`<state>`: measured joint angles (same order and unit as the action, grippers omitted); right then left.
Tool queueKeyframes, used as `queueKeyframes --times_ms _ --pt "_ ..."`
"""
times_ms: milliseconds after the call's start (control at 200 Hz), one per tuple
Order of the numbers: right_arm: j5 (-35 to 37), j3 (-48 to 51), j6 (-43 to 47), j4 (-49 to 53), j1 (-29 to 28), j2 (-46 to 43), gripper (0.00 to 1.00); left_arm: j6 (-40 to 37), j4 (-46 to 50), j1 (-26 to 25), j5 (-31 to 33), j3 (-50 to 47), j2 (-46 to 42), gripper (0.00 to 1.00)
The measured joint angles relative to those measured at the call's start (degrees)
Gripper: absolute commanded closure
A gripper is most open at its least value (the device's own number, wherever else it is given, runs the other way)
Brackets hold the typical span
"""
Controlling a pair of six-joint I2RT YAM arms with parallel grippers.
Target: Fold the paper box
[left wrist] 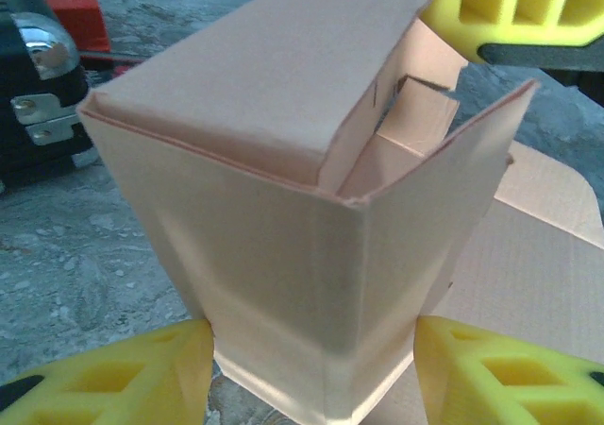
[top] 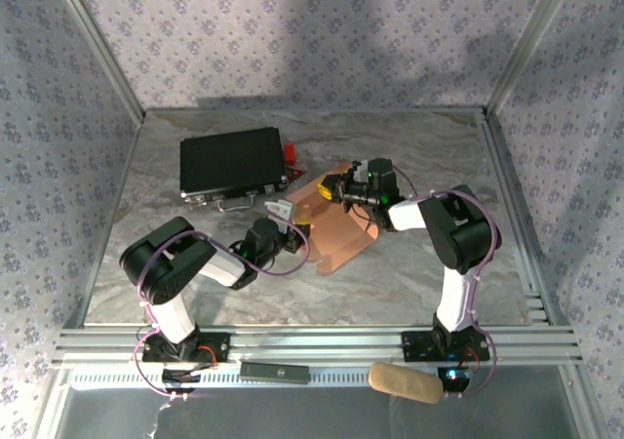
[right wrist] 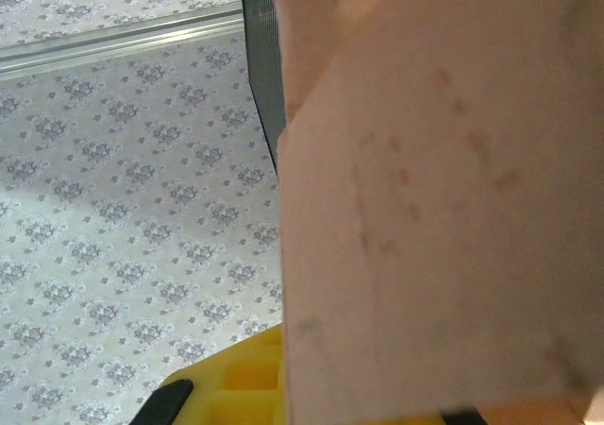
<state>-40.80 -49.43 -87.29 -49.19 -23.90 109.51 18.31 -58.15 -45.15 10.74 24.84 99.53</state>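
The paper box (top: 339,226) is salmon-orange cardboard, partly raised into shape in the middle of the table, with a flat panel still lying to its right. In the left wrist view one upright corner of the paper box (left wrist: 311,255) stands between my yellow fingers (left wrist: 142,378), which touch its walls on both sides. My left gripper (top: 291,226) is at the box's near-left side. My right gripper (top: 338,191) is shut on a top flap at the far side; its yellow finger (left wrist: 514,9) shows by that flap. A cardboard flap (right wrist: 444,208) rises out of the right jaws beside a yellow finger (right wrist: 241,382).
A black case (top: 232,163) lies at the back left with a red object (top: 289,152) beside it; its chrome latch (left wrist: 38,57) is close to the box. A tan pad (top: 405,381) and a small black bar (top: 275,370) rest on the front rail.
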Motion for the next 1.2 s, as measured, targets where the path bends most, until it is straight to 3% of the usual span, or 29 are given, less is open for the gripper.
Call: queueKeyframes --times_ms 300,705,1039,1199 --pt "0.4 0.1 -0.4 -0.8 0.0 0.0 1.00 1.7 -3.2 -0.6 3.2 1.0 2.7 0.32" --pt "1.0 0.1 -0.4 -0.9 0.3 0.0 1.00 2.3 -2.9 -0.6 5.0 2.6 4.1 0.43" --pt "2.8 0.5 -0.6 -2.5 0.2 0.3 1.00 2.9 -1.6 -1.3 9.0 5.3 5.9 0.40" --pt "3.5 1.0 -1.7 -4.9 0.1 1.3 1.00 3.3 -1.6 -1.5 11.1 5.8 6.6 0.47"
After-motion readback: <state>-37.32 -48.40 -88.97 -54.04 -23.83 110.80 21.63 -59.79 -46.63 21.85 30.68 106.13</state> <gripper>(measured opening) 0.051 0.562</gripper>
